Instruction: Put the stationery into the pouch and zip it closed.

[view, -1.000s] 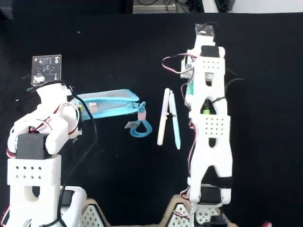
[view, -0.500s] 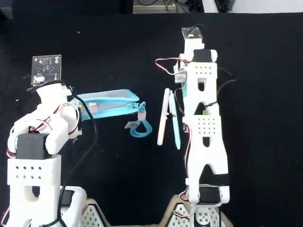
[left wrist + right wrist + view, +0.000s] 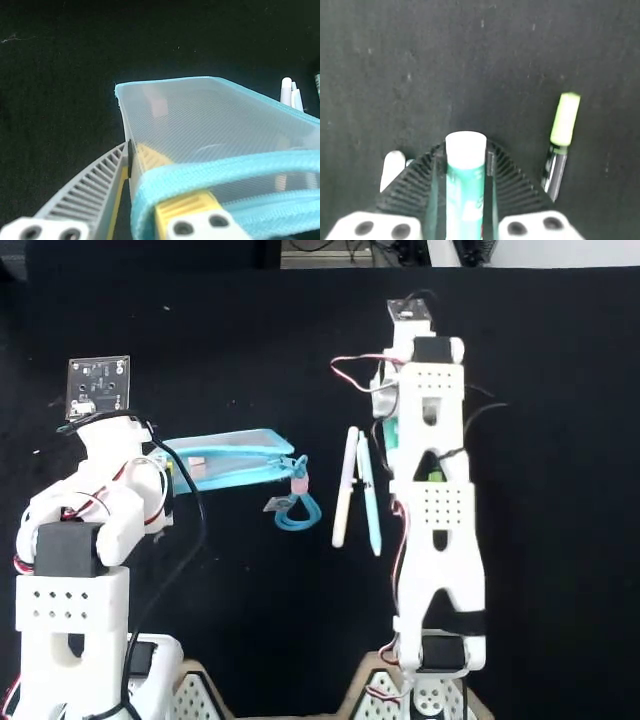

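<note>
Over on the left, the left gripper (image 3: 134, 162) is clamped on the 9 o'clock end of the pouch (image 3: 228, 458), whose long axis runs 9-to-3. In the middle, a pair of pens (image 3: 344, 490) lies 12-to-6. On the right, the right gripper (image 3: 465, 152) pinches a green tube (image 3: 463, 197). The pouch sits at about its 9 o'clock, beyond the pens, so the carry likely goes that way.

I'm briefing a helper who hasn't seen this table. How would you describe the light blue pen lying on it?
On the black table, look between the teal pouch and the right arm. Two pens lie side by side there; the light blue pen is the one nearer that arm, its neighbour the cream pen nearer the pouch.
</note>
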Controlling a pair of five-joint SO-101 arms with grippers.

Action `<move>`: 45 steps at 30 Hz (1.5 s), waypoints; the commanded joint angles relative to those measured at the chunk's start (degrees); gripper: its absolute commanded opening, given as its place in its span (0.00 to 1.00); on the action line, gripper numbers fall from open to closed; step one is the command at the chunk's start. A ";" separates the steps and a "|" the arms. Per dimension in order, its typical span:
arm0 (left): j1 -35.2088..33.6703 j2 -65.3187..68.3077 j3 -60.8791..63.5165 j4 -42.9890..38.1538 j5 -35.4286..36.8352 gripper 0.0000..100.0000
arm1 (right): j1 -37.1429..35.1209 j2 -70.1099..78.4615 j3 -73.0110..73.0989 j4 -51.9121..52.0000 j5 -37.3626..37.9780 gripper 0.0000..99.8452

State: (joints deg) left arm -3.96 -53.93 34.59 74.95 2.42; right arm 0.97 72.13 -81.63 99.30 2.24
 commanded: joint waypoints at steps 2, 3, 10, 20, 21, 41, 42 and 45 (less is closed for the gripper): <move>-0.57 0.18 0.66 0.53 -0.35 0.03 | 0.79 -18.15 23.08 1.58 0.53 0.01; -0.57 0.18 0.66 0.53 -0.35 0.03 | 0.70 -20.62 26.77 1.05 1.23 0.01; -0.57 0.18 0.66 0.53 -0.35 0.03 | 1.14 -35.03 53.58 -7.91 5.36 0.01; -0.57 0.18 0.66 0.53 -0.35 0.03 | 1.93 -62.55 98.33 -34.37 10.37 0.01; -0.57 0.18 0.66 0.53 -0.35 0.03 | 1.85 -64.40 100.18 -34.29 11.34 0.01; -0.57 0.18 0.66 0.53 -0.35 0.03 | 1.67 -45.05 79.43 -18.02 16.62 0.08; -0.57 0.18 0.66 0.53 -0.35 0.03 | 1.67 -44.97 79.43 -17.93 16.62 0.04; -0.57 0.18 0.66 0.53 -0.35 0.03 | 1.58 -45.58 80.66 -17.85 16.70 0.02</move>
State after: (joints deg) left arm -3.96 -53.93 34.68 74.95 2.42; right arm 2.55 27.30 1.10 80.13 18.42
